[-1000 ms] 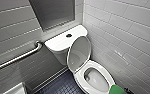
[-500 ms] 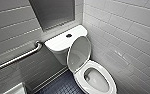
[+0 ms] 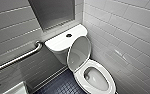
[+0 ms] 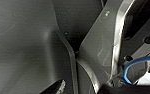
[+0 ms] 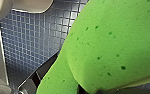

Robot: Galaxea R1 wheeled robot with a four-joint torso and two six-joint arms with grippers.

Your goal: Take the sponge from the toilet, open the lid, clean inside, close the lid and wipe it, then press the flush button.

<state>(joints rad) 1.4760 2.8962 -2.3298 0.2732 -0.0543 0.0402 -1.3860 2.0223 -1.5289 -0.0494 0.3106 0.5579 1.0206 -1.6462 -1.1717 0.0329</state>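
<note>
Cleaning inside looks to be the step in hand: the lid [image 3: 79,53] stands raised, tilted back against the front of the tank, and the bowl [image 3: 96,79] lies open. The sponge [image 5: 111,45], bright green, sits pressed close to the right gripper [image 5: 66,83], which seems clamped on it above the dark tiled floor [image 5: 33,37]. The next move likely calls for carrying the sponge over the rim of the seat ring [image 3: 79,79] and down into the bowl. The flush button [image 3: 69,35] sits mid tank cover [image 3: 57,43].
</note>
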